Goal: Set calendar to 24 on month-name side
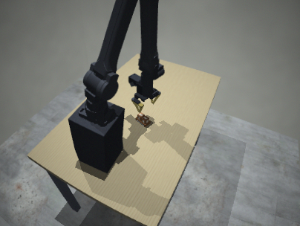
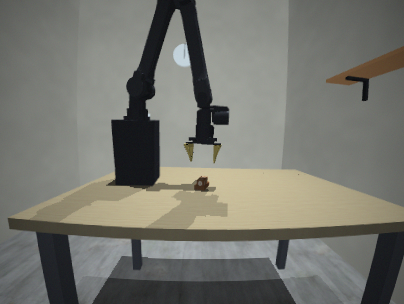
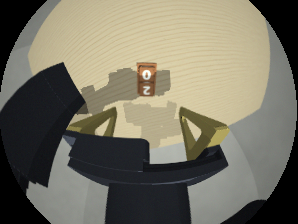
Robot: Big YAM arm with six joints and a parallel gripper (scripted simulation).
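A small brown calendar tray (image 1: 144, 120) with two cubes lies on the table near the middle; it also shows in the exterior view (image 2: 201, 184) and the wrist view (image 3: 147, 80). In the wrist view the cubes' top faces show white digits, one reading 0 and the other looking like 2 or Z. My gripper (image 1: 146, 102) hangs well above the tray, fingers wide open and empty. It shows in the exterior view (image 2: 203, 152) and the wrist view (image 3: 148, 131) with its yellow fingertips spread.
The black robot base (image 1: 97, 138) stands on the table's left part, close to the tray. A wooden shelf (image 2: 367, 70) is on the right wall, far from the table.
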